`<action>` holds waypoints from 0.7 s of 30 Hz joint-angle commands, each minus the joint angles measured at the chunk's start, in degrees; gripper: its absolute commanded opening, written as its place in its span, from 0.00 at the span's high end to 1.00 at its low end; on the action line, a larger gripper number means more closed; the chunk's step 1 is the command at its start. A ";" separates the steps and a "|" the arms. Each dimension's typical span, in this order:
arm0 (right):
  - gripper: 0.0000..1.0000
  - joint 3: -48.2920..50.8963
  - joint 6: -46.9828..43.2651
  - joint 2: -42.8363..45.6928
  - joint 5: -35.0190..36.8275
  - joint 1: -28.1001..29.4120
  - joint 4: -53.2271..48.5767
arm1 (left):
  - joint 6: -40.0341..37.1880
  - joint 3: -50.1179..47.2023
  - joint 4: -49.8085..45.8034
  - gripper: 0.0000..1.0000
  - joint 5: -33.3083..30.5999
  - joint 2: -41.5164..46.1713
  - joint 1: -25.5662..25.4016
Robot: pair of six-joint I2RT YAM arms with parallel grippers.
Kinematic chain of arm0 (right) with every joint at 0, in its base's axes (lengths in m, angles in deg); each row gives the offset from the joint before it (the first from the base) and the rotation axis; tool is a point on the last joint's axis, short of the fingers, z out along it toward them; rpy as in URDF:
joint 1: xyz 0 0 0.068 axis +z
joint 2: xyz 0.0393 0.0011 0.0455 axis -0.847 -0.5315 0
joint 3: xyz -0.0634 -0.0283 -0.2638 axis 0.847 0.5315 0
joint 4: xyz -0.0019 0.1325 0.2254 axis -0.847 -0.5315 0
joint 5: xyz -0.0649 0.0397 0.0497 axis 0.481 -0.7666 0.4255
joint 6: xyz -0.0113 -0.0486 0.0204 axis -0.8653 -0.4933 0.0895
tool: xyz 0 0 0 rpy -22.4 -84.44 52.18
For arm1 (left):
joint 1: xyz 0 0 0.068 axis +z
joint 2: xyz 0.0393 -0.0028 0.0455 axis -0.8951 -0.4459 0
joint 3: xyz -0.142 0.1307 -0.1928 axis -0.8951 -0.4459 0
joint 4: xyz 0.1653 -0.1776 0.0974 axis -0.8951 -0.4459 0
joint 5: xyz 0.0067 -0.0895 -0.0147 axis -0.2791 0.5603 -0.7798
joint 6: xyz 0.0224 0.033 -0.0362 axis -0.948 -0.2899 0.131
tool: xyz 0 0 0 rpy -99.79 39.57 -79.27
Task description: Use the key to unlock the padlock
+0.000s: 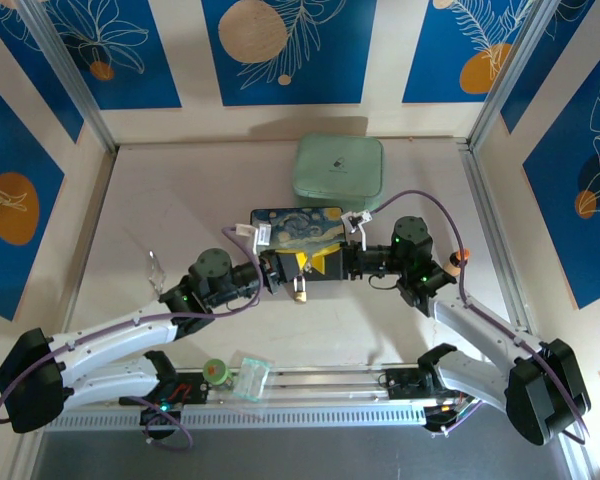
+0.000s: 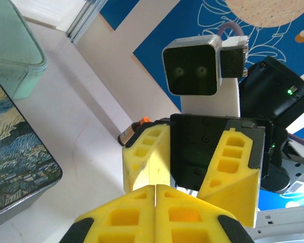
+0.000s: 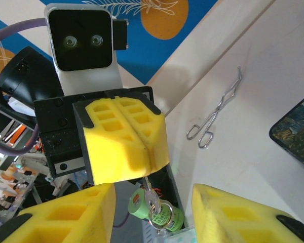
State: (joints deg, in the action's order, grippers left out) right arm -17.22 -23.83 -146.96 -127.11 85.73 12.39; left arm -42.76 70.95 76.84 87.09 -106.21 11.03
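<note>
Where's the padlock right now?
Top view, table centre: the padlock is just nearside of the left gripper's shut fingertips, which face the right gripper, in front of the painted box.

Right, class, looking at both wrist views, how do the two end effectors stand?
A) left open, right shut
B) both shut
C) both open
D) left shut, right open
D: the left end effector is pressed shut on the key, which hangs below it, while the right end effector stands wide open.

White-shelled arms (image 1: pixel 105 345), purple cables (image 1: pixel 432 204), black joints (image 1: pixel 214 268), yellow honeycombed tool fingers (image 3: pixel 124 139).
</note>
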 commanded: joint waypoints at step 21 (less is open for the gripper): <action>0.66 0.06 6.23 -3.41 -3.16 1.34 11.60 | 4.70 -1.08 13.85 1.00 0.45 -2.03 0.36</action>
State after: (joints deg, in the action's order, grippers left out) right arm -17.20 -18.54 -149.67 -129.40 86.73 21.76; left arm -39.00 70.77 86.55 86.87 -107.39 11.03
